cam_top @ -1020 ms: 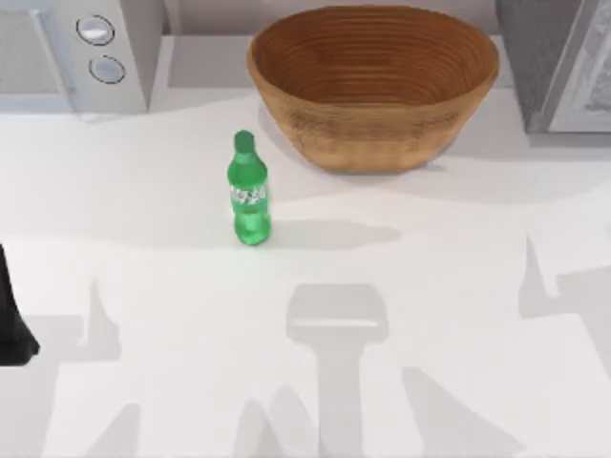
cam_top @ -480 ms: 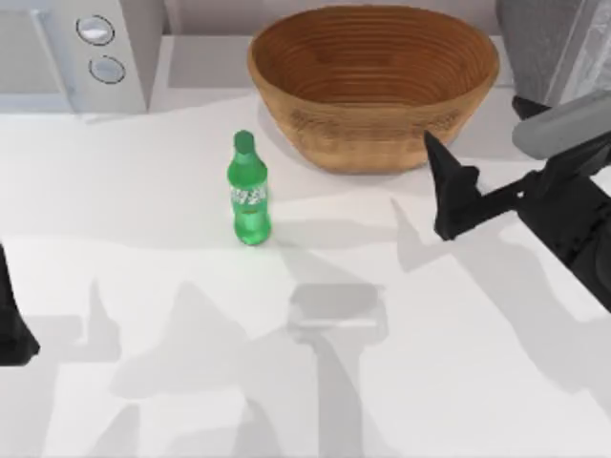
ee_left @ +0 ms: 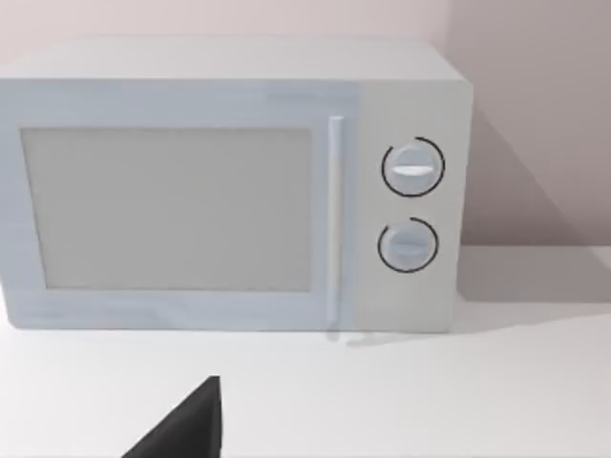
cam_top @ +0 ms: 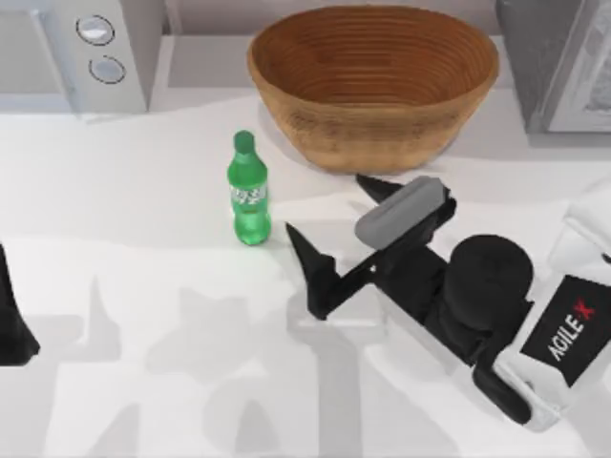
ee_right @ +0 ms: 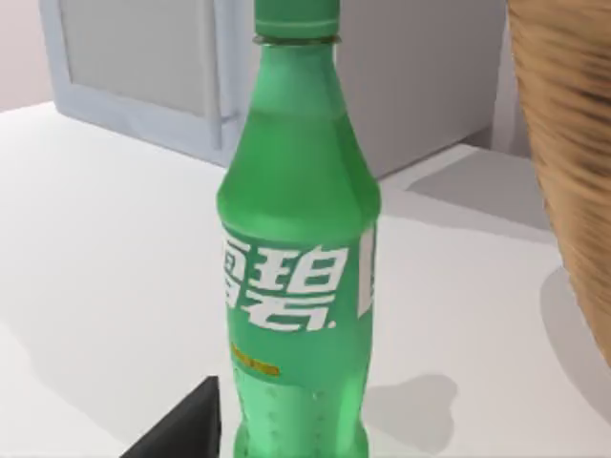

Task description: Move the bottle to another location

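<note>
Standing upright on the white table [cam_top: 143, 219], a small translucent green plastic bottle [cam_top: 248, 189] with a green cap sits just left of a brown wicker basket [cam_top: 374, 81]. From above, the right gripper [cam_top: 339, 234] lies close to the bottle's right, fingers spread wide, not touching it; "AGILEX" is printed on its arm. The left gripper [cam_top: 11, 315] rests parked at the left edge; its opening cannot be judged. The left wrist view faces a white microwave [ee_left: 229, 186] with two dials. The right wrist view shows the bottle [ee_right: 298, 239] close up, white Chinese characters on its label.

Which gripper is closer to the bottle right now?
The right gripper, open, just right of the upright bottle. The left gripper sits parked at the table's left edge.
</note>
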Controlling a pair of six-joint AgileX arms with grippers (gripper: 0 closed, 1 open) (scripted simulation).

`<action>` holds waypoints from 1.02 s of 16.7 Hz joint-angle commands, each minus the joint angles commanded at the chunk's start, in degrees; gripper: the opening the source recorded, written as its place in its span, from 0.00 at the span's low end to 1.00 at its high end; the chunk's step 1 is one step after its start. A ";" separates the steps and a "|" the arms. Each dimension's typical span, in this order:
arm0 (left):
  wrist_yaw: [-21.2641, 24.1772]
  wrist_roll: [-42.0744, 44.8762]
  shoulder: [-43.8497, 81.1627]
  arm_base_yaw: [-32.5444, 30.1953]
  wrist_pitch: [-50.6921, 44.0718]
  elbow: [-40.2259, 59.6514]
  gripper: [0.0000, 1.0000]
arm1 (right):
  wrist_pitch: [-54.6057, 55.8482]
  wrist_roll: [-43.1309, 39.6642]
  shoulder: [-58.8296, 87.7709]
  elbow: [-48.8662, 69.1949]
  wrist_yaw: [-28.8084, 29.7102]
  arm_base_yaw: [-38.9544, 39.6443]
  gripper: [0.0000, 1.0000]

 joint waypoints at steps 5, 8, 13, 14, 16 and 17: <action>0.00 0.00 0.00 0.00 0.00 0.00 1.00 | 6.98 -0.26 8.53 3.38 -0.16 2.92 1.00; 0.00 0.00 0.00 0.00 0.00 0.00 1.00 | 6.98 -0.26 8.53 3.38 -0.16 2.92 1.00; 0.00 0.00 0.00 0.00 0.00 0.00 1.00 | 5.38 -0.27 9.16 5.40 -0.17 2.83 1.00; 0.00 0.00 0.00 0.00 0.00 0.00 1.00 | 4.13 -0.28 9.80 7.32 -0.13 2.92 1.00; 0.00 0.00 0.00 0.00 0.00 0.00 1.00 | 0.67 -0.30 11.45 12.61 -0.01 3.09 1.00; 0.00 0.00 0.00 0.00 0.00 0.00 1.00 | -1.38 -0.31 12.41 15.70 0.08 3.16 1.00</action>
